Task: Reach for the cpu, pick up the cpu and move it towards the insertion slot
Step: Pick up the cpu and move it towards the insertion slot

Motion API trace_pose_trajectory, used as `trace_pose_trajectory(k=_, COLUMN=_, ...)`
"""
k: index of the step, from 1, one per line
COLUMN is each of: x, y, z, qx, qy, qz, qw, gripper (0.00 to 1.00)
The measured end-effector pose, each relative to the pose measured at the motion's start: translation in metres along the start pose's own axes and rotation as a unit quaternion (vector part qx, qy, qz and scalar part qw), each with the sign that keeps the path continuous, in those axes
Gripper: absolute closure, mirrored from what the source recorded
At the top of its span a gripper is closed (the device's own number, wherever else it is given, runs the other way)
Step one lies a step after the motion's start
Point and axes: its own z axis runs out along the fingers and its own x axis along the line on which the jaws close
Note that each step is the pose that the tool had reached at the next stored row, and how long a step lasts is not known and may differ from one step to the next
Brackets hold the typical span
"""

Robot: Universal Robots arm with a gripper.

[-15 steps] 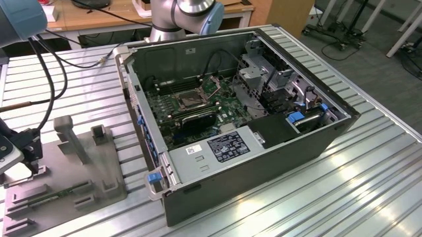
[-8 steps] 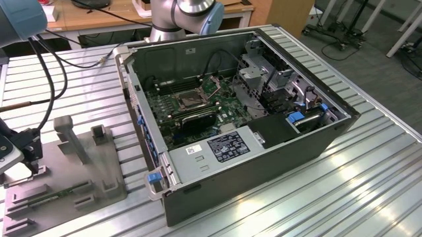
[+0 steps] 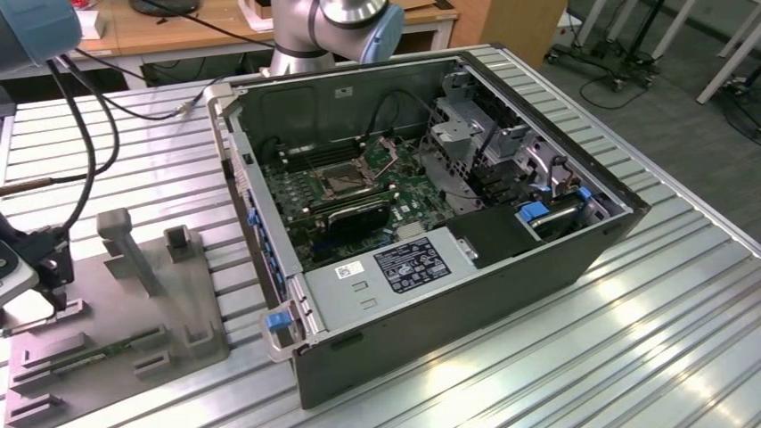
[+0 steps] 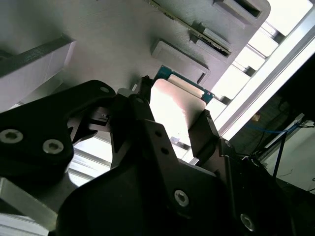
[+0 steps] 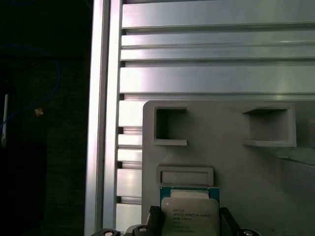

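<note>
The end effector (image 4: 173, 110) is found closed narrowly on the cpu (image 5: 190, 212), with its fingers (image 5: 155, 219) set against opposite edges in both wrist views. The cpu is located at the grey holder (image 3: 119, 312), beside a raised block (image 5: 185, 175); whether it is lifted clear cannot be told. In the exterior view the holder is seen on the worktop (image 3: 594, 357) at 8 o'clock from the open case (image 3: 476, 294). The slot (image 3: 345, 185) is located inside the case, well apart from the cpu.

Cpu (image 5: 191, 215) on holder (image 5: 226, 160), holder on table (image 5: 206, 78)
</note>
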Motion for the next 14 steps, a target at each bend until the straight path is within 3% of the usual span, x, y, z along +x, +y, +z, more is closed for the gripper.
trace_pose_trajectory(k=14, x=0.0, y=0.0002, z=-0.0096, qx=0.0, qy=0.0, qz=0.0, qw=1.0, gripper=0.45)
